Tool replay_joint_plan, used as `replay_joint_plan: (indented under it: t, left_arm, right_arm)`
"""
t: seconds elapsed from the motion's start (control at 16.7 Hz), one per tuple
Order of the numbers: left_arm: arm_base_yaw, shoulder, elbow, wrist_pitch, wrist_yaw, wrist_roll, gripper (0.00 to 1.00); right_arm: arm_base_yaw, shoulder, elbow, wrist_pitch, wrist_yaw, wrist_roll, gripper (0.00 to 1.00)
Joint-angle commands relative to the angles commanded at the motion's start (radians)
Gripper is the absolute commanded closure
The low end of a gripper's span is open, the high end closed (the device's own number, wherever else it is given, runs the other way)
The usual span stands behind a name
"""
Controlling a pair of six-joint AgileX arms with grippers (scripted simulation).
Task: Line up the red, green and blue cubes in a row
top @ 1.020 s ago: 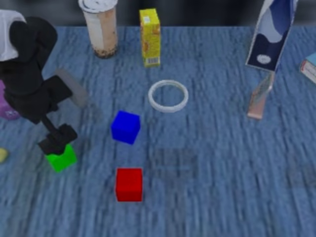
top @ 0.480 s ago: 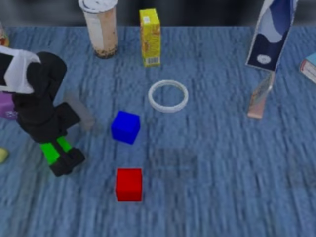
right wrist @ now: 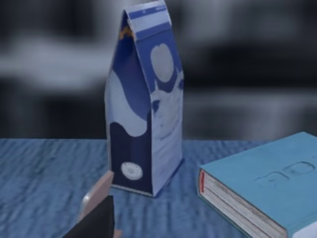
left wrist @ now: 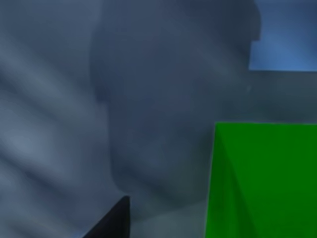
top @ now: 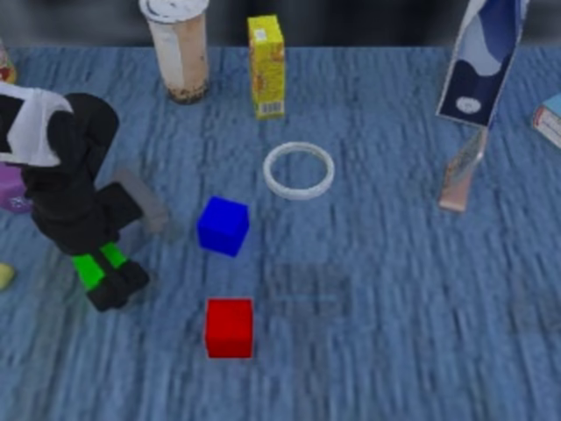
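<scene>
The green cube (top: 88, 267) lies at the left of the table, and my left gripper (top: 110, 279) is down around it, open. In the left wrist view the green cube (left wrist: 265, 181) fills one side, and a dark fingertip (left wrist: 115, 222) stands apart from its face with table showing between them. The blue cube (top: 223, 225) sits near the middle, with the red cube (top: 230, 327) in front of it, both free. My right gripper (right wrist: 99, 223) is out of the top view and shows only as a dark edge in its wrist view, parked near the milk carton (right wrist: 146, 99).
A white ring (top: 299, 171) lies behind the blue cube. A cup (top: 180, 48) and a yellow carton (top: 266, 66) stand at the back. The milk carton (top: 480, 61), a pink strip (top: 463, 171) and a blue book (top: 548, 118) are at the right.
Over the last second my left arm swung forward and sank over the green cube, so the cube now shows between its fingers. Since half a second ago almost nothing has moved.
</scene>
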Motion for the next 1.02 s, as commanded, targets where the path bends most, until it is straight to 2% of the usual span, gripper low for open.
replay_joint_plan:
  t: [0.54,1.02]
  left_arm:
    - [0.0,0.0,0.0,0.0,0.0,0.0,0.98]
    - [0.0,0.0,0.0,0.0,0.0,0.0,1.0]
  right_arm:
    - [0.0,0.0,0.0,0.0,0.0,0.0,0.0]
    - [0.0,0.0,0.0,0.0,0.0,0.0,0.0]
